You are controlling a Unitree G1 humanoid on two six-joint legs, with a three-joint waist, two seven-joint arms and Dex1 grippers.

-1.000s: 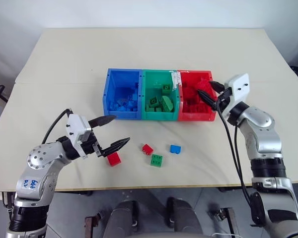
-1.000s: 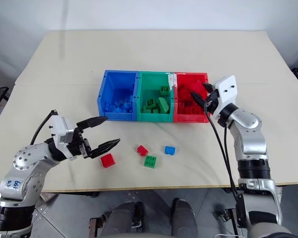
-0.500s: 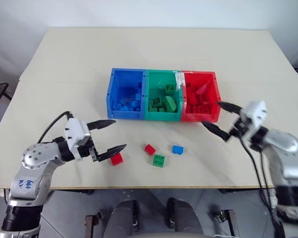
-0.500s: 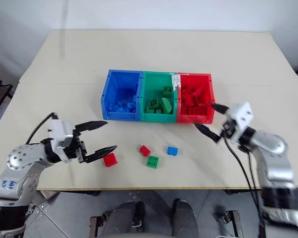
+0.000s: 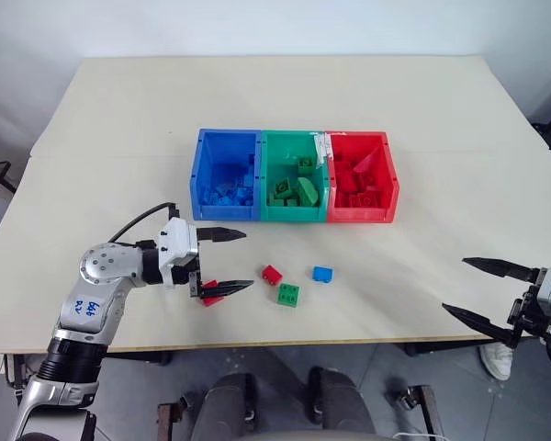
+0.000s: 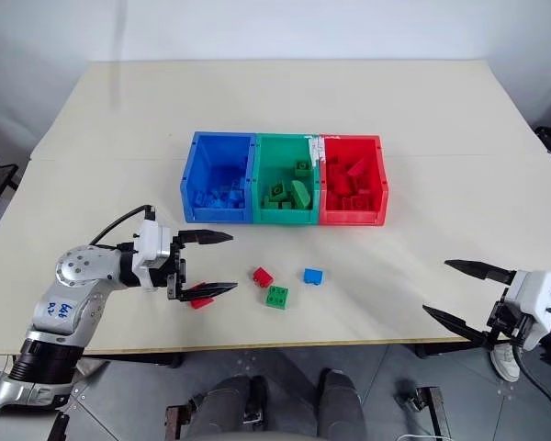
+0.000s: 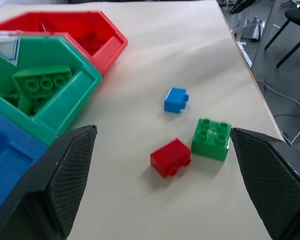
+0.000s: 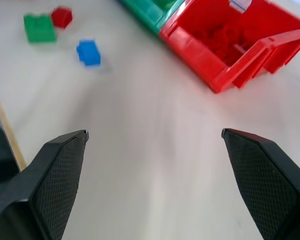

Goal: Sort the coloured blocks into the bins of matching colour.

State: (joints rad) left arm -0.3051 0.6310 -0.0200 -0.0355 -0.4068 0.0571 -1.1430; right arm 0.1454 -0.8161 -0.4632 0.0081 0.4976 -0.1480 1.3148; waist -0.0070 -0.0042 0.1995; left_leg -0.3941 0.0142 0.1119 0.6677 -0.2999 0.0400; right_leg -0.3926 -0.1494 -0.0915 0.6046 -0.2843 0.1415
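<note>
Left gripper (image 5: 222, 263), jaws spread, hovers with its near finger over a red block (image 5: 208, 291) on the near-left table (image 5: 119, 119). Next: the right gripper goes to the blue block. Another red block (image 5: 272, 274), green block (image 5: 289, 294), blue block (image 5: 323, 274) lie right; bins (image 5: 294, 175) farther back. Right gripper (image 5: 489, 292), empty and spread, hangs at the near-right edge.

Silver-grey left arm (image 5: 99, 276) with blue handwritten marking, black cable, white wrist housing, black tapered jaws
</note>
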